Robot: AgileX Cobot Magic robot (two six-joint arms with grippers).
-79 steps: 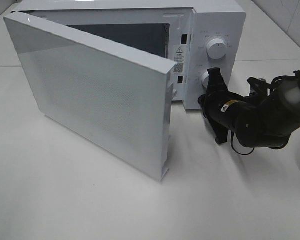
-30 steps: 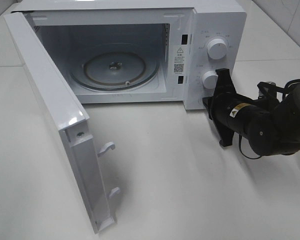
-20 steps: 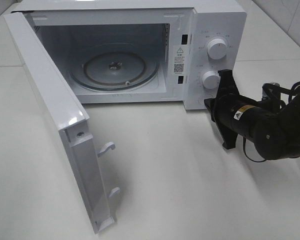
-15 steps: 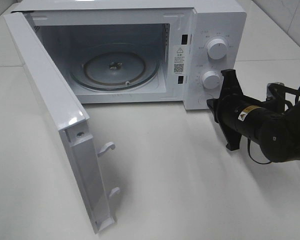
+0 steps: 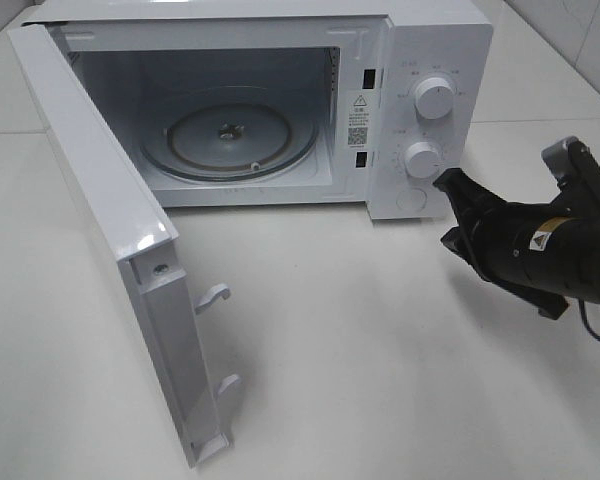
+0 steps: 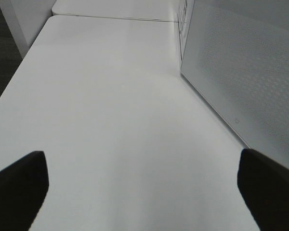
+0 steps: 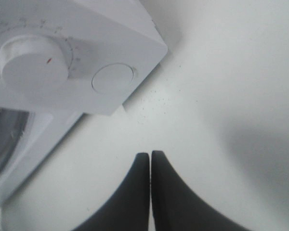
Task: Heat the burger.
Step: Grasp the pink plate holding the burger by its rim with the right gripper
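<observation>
Burger shows in no view; I cannot tell where it is. High view: the microwave point(image 5: 450, 40) at 12 o'clock stands open; the right gripper point(image 5: 445, 182) at 3 o'clock is clenched on nothing. Left wrist view: the left gripper point(image 6: 142, 159) is spread wide above the surface point(image 6: 115, 96). Right wrist view: closed tips near the round button point(image 7: 113, 77). The burger is likely soft and light; hold the bun's sides gently.

The burger is out of sight in every view.
</observation>
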